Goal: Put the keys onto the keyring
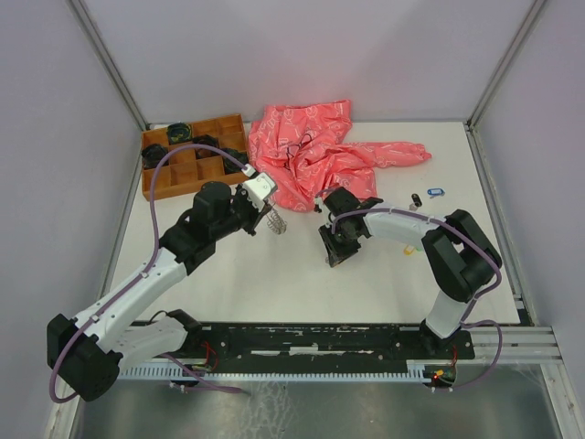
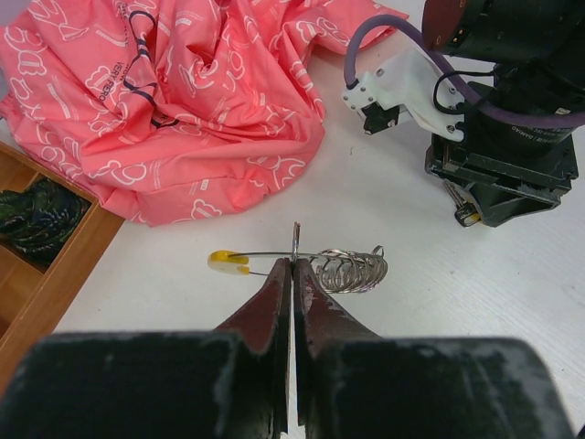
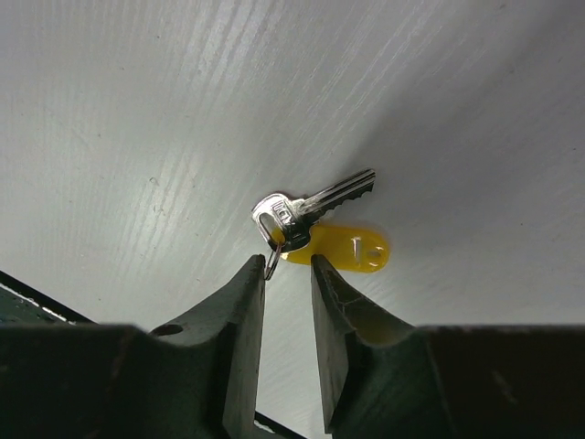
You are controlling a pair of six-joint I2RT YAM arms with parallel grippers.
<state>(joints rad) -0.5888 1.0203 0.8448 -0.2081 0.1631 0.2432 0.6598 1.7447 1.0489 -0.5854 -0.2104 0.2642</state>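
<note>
My left gripper (image 2: 292,267) is shut on the thin wire of the keyring (image 2: 352,270). The keyring is a silvery coil with a yellow segment (image 2: 228,262), held well above the table; from above it hangs at the fingertips (image 1: 277,222). My right gripper (image 3: 288,262) stands open, pointing down at the table. A silver key (image 3: 315,206) with a yellow tag (image 3: 352,249) lies flat just beyond its tips, its small ring touching the left fingertip (image 3: 256,270). Further keys with a blue tag (image 1: 435,192) and a black tag (image 1: 416,198) lie at the right.
A crumpled pink cloth (image 1: 315,151) lies at the back centre, close behind both grippers. A wooden compartment tray (image 1: 187,169) with dark coiled bundles stands at the back left. The right arm's wrist (image 2: 503,137) sits close to the right of the keyring.
</note>
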